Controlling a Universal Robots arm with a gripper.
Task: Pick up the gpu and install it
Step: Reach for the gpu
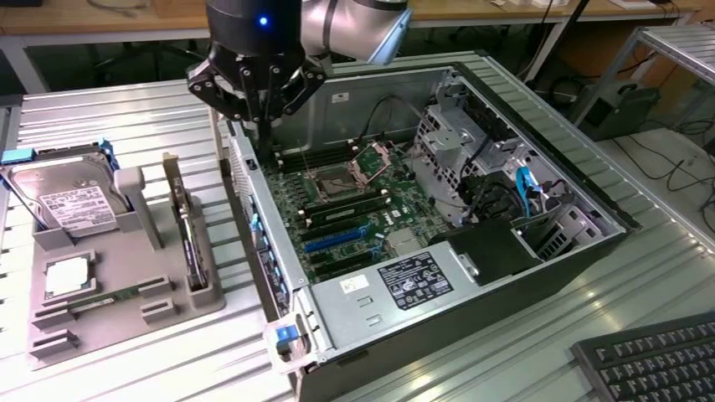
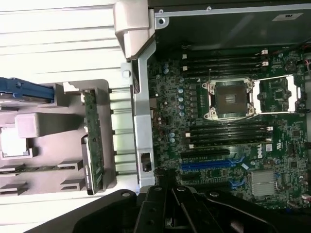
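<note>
Gripper hangs over the edge of the open computer case and seems to carry nothing; it is shut. The gpu stands on its long edge in a slot of the grey holder on the counter, just beside the case and untouched. The pick-up is not yet done. It probably calls for a grasp on the card's thin upper edge, in line with the slot.

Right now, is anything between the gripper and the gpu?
Nothing visible. The gripper hangs above the case's edge; the gpu stands on edge in the tray beside the case, its top uncovered.
</note>
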